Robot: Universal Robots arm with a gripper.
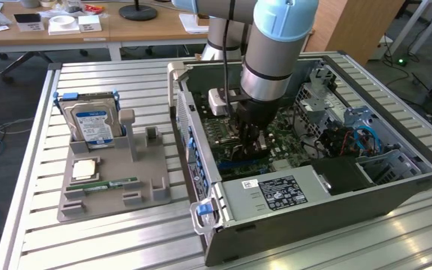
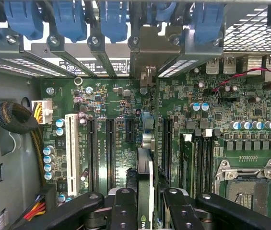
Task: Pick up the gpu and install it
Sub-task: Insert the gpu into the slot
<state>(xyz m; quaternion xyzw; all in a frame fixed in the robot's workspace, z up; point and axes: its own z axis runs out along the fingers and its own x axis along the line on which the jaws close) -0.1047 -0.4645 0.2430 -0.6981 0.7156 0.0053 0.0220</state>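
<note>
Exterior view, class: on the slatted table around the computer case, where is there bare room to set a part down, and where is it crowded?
Bare slats lie in front of the grey parts holder, and behind the hard drive. Inside the computer case it is crowded: the gripper hangs over the motherboard.

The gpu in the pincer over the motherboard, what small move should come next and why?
Probably a short, straight push down. The pincer is shut on the gpu, held edge-on above the motherboard inside the open computer case. Its metal bracket already sits in the rear slot row, so it looks lined up but perhaps not fully seated.
</note>
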